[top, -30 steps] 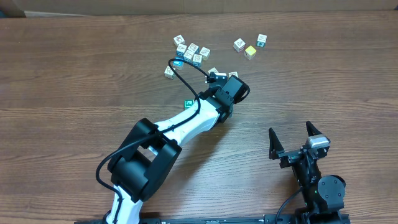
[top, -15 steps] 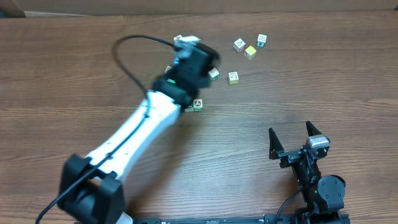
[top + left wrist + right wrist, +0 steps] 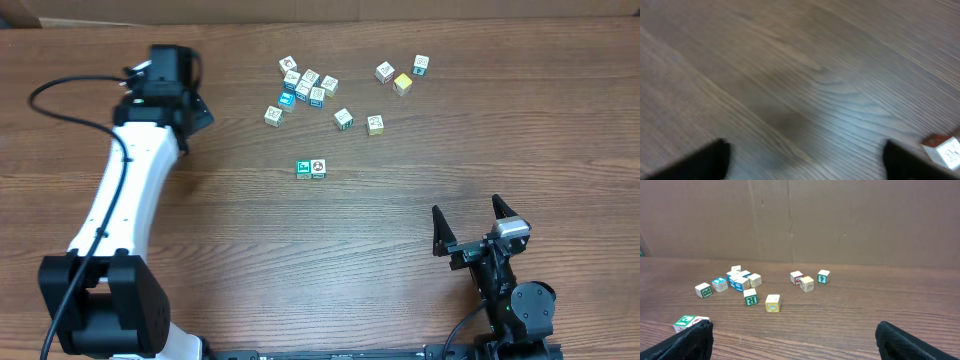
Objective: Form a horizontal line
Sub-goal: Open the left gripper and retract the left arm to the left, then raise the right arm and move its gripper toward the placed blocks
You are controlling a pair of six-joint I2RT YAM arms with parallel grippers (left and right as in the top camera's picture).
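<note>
From above, the left arm reaches far out to the top-left of the table point(image 3: 420, 300), and its left gripper point(image 3: 195, 108) hangs over bare wood, well apart from any cube; from this angle I can't tell how its fingers stand. The horizontal line point(image 3: 311, 168) sits near the middle of the table and is only two cubes long: a green cube point(image 3: 303, 168) on the left touching a white cube with a round picture point(image 3: 318, 167). Above it the loose cubes point(image 3: 303, 85) are scattered, a tight clump at the top, a few singles below it and three more off to the right. The right gripper point(image 3: 478, 225) waits at the lower right, fingers spread wide with nothing between them. The left wrist view is blurred, but the two dark fingertips point(image 3: 710, 160) sit at opposite bottom corners, wide open over empty wood, with one pale cube point(image 3: 942, 150) at the right edge. In the right wrist view the fingers frame the bottom corners, open and empty, and the two-cube line point(image 3: 687, 322) peeks out beside the left fingertip, far closer than the loose cubes.
</note>
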